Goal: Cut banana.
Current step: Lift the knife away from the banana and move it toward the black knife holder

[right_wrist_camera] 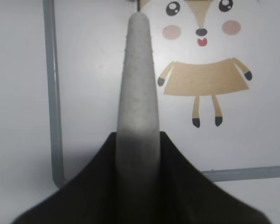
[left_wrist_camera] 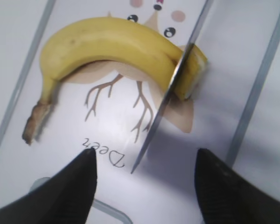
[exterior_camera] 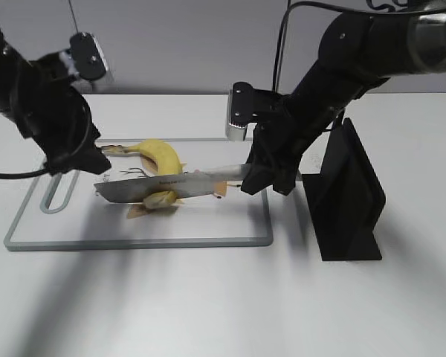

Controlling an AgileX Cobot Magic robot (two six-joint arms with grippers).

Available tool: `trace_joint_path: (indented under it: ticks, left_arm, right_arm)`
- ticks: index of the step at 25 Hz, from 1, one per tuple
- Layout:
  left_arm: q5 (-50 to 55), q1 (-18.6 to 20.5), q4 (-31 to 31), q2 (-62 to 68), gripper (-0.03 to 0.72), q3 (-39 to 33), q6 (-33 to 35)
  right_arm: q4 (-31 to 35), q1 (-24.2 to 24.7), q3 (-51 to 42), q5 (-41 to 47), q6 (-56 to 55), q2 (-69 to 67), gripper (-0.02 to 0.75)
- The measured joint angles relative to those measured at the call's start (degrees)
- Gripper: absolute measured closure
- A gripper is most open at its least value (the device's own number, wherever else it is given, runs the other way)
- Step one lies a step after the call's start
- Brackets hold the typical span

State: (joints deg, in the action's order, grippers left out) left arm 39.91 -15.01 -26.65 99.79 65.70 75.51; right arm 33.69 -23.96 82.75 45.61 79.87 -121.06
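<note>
Lying at the centre of the board [exterior_camera: 30,236], one banana [left_wrist_camera: 116,44] has one knife [exterior_camera: 163,187] cutting through its right end. Right gripper [exterior_camera: 262,181] clamps the handle [right_wrist_camera: 137,88]; left gripper [left_wrist_camera: 144,179] hangs wide open, empty.

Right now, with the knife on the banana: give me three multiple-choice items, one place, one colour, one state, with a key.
1. Where does the knife meet the banana?
A. at the brown stem
B. near the end away from the stem
C. mid-curve

2. What colour is the knife's handle?
A. red
B. black
C. pale grey

3. How is the left gripper?
A. open, holding nothing
B. shut on the banana
C. shut on the knife

Key: 1 B, the blade sits by the cut end, far from the stem. 2 C, the right gripper clamps a pale grey handle. 3 A, its fingers stand apart over the cutting board.
</note>
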Motion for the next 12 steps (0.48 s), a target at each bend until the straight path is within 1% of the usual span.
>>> trace_joint_path:
  ticks: [4, 8, 12]
  left_arm:
    - [-1.4, 1.9, 0.0, -3.2, 0.059, -0.1, -3.7]
    - [-1.4, 4.1, 0.0, -5.8, 0.063, -0.1, -5.5]
    - [-0.7, 5.8, 0.0, -7.2, 0.07, -0.1, -7.2]
  right_arm:
    - [2.5, 0.0, 0.0, 1.4, 2.0, 2.1, 0.566]
    - [5.6, 0.0, -0.1, 1.9, 3.4, 4.8, 0.566]
    - [6.2, 0.0, -0.1, 2.7, 3.5, 6.3, 0.566]
